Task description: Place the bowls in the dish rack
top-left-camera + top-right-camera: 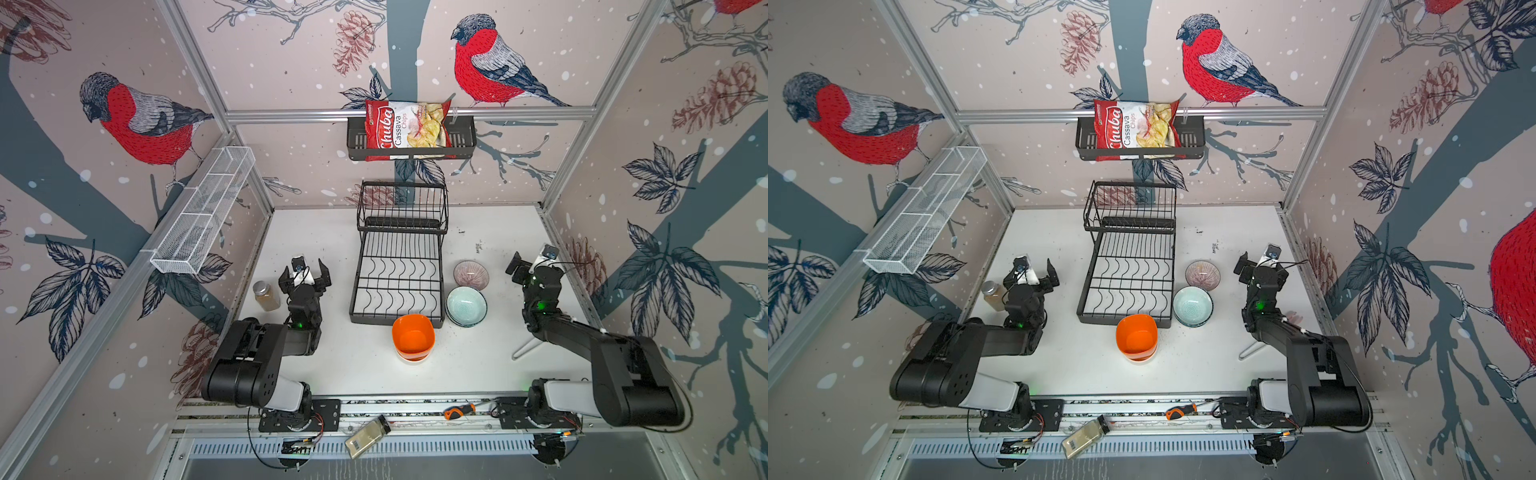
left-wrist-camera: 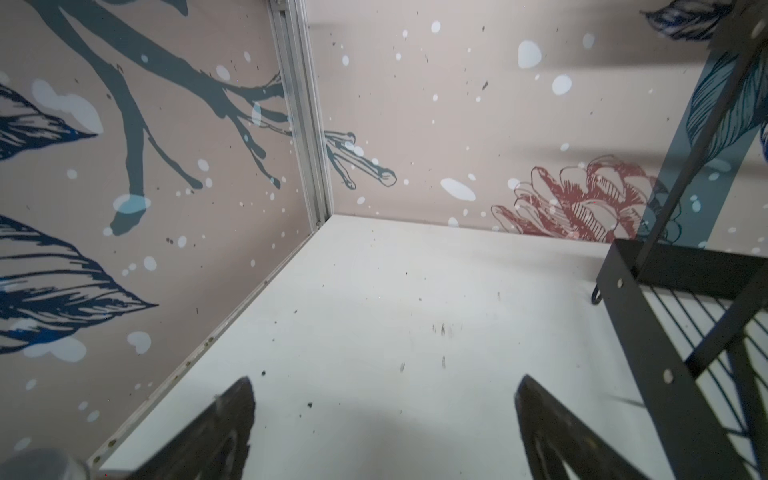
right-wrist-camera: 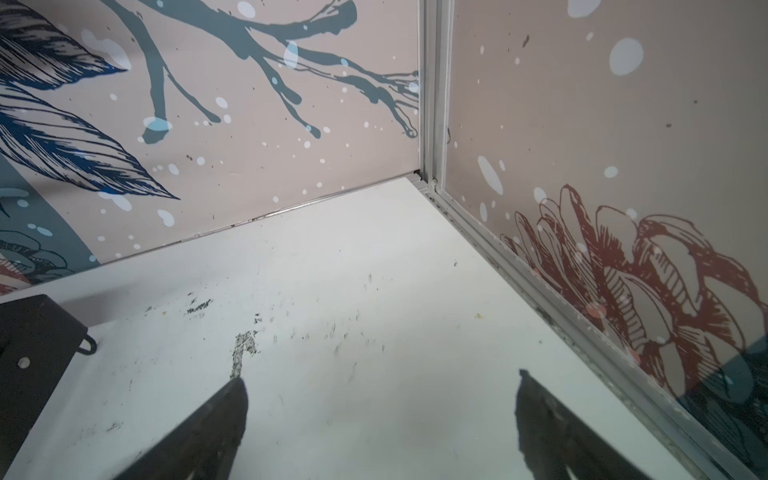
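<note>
In both top views the dish rack [image 1: 398, 279] stands mid-bench with nothing loaded in it. Every bowl I can see sits on the bench [image 1: 332, 365] outside it. An orange plastic bowl [image 1: 413, 337], nested in a white bowl [image 1: 412, 358], sits at the rack's near rim; I cannot tell whether they touch. A mint-green bowl [image 1: 466, 305] rests in a dark-rimmed bowl [image 1: 465, 324] just beside the rack's right side. A brown-striped bowl [image 1: 471, 273] lies just behind that pair. The left claw [image 1: 305, 274] hangs spread wide near a jar [image 1: 266, 296], left of the rack. The right claw [image 1: 535, 264] is spread too, near the striped bowl, gripping nothing.

From the left wrist, parted fingertips [image 2: 232, 415] frame bare bench, with the rack's corner alongside.

From the right wrist it is much the same: parted fingertips [image 3: 224, 415] over scuffed bench, a black rack corner at the edge, no bowl in sight.

I would expect the ceramic bowls to be weighty, slick with glaze and easy to chip. Pinch the wall at the rim, one finger inside and one outside. The plastic bowl should be light and give a little, and lifting it may drag its nested partner along.
</note>
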